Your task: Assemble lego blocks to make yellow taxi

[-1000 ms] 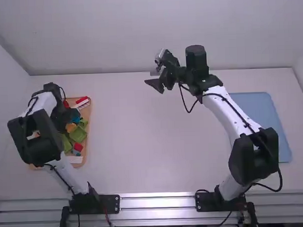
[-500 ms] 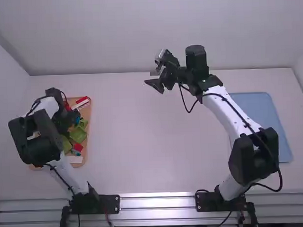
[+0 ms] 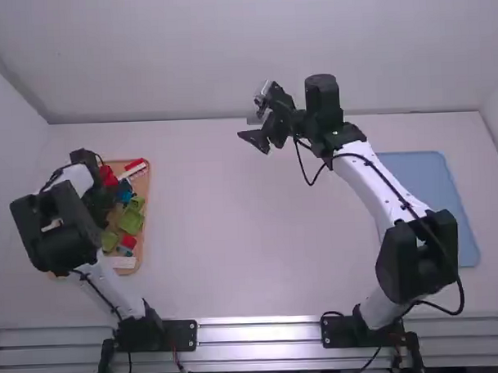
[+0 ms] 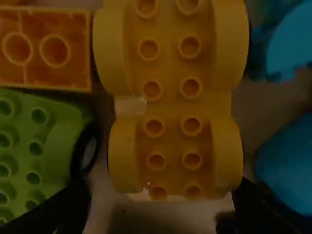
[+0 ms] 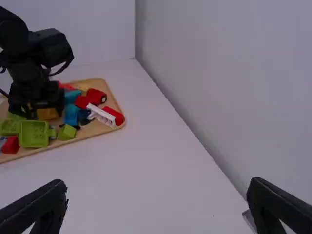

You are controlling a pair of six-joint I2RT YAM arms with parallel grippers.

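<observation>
Yellow wheeled base (image 4: pixel 173 109), lime-green block (image 4: pixel 58 141), orange brick (image 4: pixel 36 70), blue tray (image 3: pixel 425 201)

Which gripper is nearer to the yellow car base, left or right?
Left. The left gripper is close over the yellow car base, open fingers astride one end; the right gripper hangs over the table, far off to the right.

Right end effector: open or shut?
Open. In the right wrist view, the right end effector has its fingers wide apart, table visible between them.
</observation>
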